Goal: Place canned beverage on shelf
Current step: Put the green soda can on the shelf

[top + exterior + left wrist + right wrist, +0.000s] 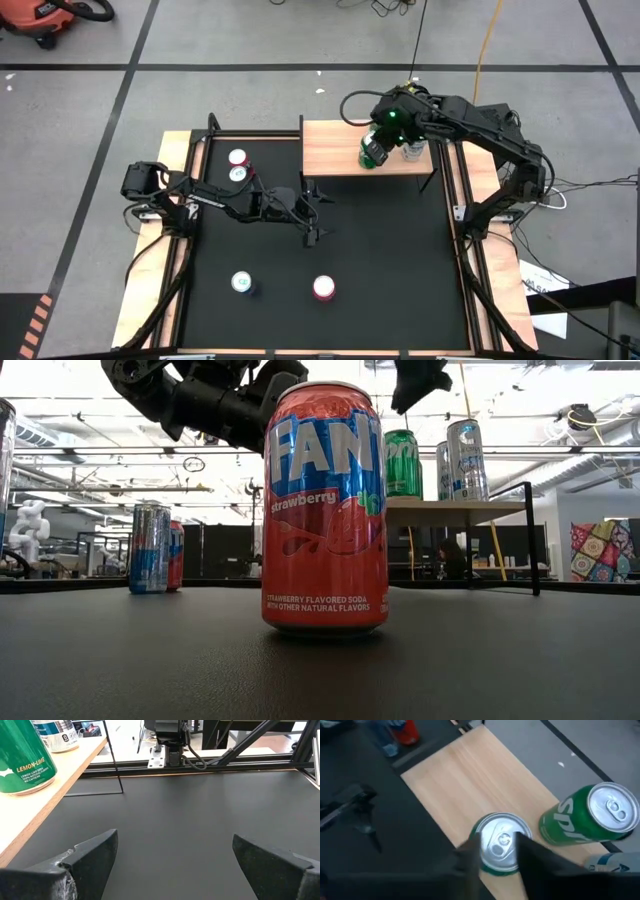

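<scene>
The shelf (340,150) has a light wood top on thin black legs and stands at the table's far side. On it stand a green soda can (500,842), a second green can (585,820) and a silver can (412,152). My right gripper (499,850) is above the first green can's top and points down. Its fingers are apart, and in the low view (415,390) it is clear of the can (403,463). My left gripper (175,855) is open and empty, low over the black table (400,260) near its middle (312,215).
A red strawberry soda can (324,288) stands near the front edge and fills the low view (325,510). A blue-white can (242,283) stands to its left. Two more cans (238,165) stand at the far left. Light wooden borders run along both table sides.
</scene>
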You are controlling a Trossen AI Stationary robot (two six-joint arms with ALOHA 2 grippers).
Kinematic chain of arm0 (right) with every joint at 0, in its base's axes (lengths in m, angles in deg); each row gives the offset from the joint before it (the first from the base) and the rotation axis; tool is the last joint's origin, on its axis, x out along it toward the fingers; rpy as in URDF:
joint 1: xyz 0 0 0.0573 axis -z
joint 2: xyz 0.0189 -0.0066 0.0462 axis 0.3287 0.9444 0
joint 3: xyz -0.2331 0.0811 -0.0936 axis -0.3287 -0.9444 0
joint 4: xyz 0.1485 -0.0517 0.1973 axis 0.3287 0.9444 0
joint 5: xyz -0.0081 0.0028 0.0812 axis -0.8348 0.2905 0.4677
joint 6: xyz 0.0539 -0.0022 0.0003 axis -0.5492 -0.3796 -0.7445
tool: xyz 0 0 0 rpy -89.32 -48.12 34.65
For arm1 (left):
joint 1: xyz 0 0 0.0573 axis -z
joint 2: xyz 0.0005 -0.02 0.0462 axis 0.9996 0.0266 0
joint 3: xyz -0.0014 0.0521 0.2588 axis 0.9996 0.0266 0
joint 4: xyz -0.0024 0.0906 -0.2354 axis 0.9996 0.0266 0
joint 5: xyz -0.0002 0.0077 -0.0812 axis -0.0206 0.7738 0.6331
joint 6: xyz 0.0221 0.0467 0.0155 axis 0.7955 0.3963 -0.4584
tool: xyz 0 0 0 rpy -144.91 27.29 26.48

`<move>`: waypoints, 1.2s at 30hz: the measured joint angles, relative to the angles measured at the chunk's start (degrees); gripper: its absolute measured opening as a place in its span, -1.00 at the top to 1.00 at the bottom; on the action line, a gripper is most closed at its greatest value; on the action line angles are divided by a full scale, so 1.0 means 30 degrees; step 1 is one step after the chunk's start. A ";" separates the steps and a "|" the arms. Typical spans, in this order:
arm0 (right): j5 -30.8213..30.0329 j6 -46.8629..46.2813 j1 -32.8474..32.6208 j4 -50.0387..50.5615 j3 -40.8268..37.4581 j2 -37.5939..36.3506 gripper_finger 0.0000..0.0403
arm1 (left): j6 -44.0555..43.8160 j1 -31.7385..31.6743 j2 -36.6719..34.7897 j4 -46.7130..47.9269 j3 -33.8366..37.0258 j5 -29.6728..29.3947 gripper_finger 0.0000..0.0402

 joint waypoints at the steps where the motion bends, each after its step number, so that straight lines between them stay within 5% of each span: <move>1: -0.0103 -0.0047 -0.0007 -0.0011 -0.0007 0.0140 0.75 | -0.0002 0.0000 0.0000 0.0000 0.0000 0.0000 -0.96; 4: -0.0321 0.0048 -0.0007 -0.0152 -0.0007 0.0324 0.95 | 0.0000 0.0000 0.0000 0.0000 0.0000 0.0000 -0.96; 23: 0.0517 0.1931 -0.0015 0.1447 -0.0071 0.1939 1.00 | 0.0000 -0.0051 0.0000 0.0167 0.0000 -0.0087 -0.96; 36: -0.1540 0.6270 0.0007 0.3957 -0.0087 0.1953 1.00 | 0.0007 -0.0102 0.0000 0.0168 0.0000 -0.0109 -0.96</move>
